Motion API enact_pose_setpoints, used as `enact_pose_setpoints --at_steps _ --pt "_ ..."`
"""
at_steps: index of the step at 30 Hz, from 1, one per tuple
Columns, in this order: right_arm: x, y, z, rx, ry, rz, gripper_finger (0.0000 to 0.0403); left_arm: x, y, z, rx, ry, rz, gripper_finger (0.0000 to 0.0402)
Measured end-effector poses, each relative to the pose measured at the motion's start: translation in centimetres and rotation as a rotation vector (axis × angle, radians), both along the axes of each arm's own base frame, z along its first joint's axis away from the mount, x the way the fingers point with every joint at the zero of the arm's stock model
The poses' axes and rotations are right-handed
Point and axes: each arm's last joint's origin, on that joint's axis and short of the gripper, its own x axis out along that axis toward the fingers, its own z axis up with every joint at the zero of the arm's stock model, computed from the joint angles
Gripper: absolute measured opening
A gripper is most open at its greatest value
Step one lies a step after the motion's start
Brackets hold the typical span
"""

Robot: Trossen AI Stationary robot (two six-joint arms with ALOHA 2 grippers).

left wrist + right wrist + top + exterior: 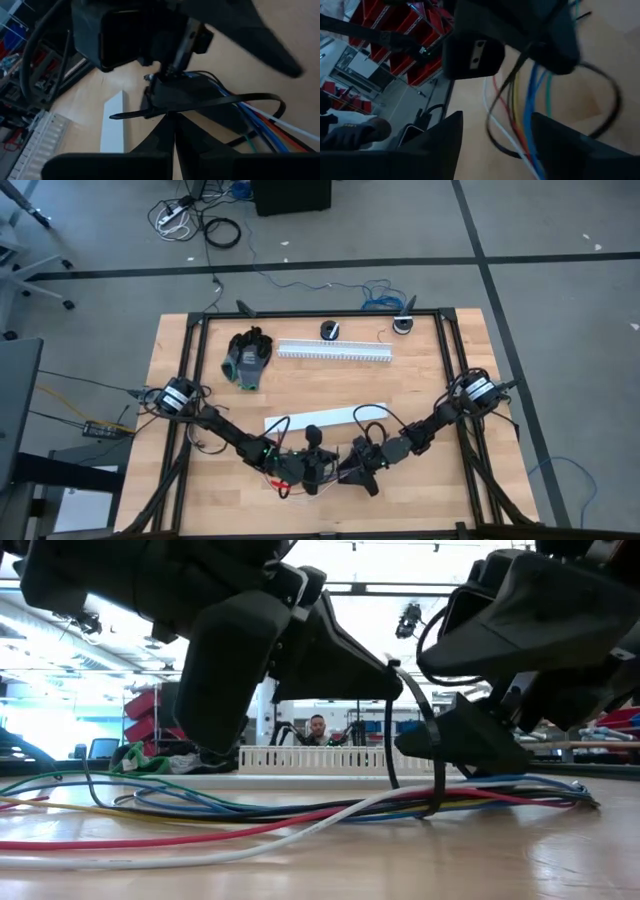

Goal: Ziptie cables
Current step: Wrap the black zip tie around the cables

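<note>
Wooden boards make up the tabletop [430, 395], framed by a black rail, with grey floor around it. Two arms meet near the table's front edge. On the far half lie one white slotted duct [334, 351], one flat white strip [330, 417], two grey-and-black gloves [247, 358] and two small dark round objects [330, 330] by the far rail.

From table height, the cables [300, 810] lie flat on the wood, their long axis crossing the picture roughly left to right. At least six strands can be counted: white, red, blue, yellow, green and grey. They fan apart at one end and draw together at the other. One black ziptie [432, 755] loops around the gathered part, its tail standing up.

Left gripper [174, 131] is closed, its fingers pressed together on the ziptie's tail. Right gripper [495, 132] has its fingers spread apart just over the cables, gripping nothing that can be seen.

From above, the arms cover most of the bundle. A person shows far off behind the duct in the table-height view, mostly hidden.
</note>
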Motion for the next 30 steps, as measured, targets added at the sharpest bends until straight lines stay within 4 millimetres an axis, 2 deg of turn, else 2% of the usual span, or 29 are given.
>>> enact_pose_setpoints --at_steps 6,13,16,21,30 --pt "-1.6 -1.0 0.6 -0.035 0.007 -0.023 0.0209 -0.1 -0.1 0.0 -0.017 -0.005 0.009 0.0000" --pt "-3.2 -2.8 2.7 -0.121 -0.076 -0.132 0.0200 0.0 -0.2 0.1 -0.055 -0.020 -0.007 0.0000" --pt "-3.2 -3.3 3.3 -0.146 -0.105 -0.146 0.0199 0.1 -0.3 0.4 -0.079 -0.039 -0.029 0.0000" --pt "-2.8 -4.1 3.1 -0.169 -0.098 -0.169 0.0198 0.3 -0.3 0.7 -0.106 -0.066 -0.053 0.0000" --pt "-2.6 -4.0 3.5 -0.167 -0.141 -0.149 0.0186 0.6 0.4 0.5 -0.104 -0.048 -0.038 0.0000"
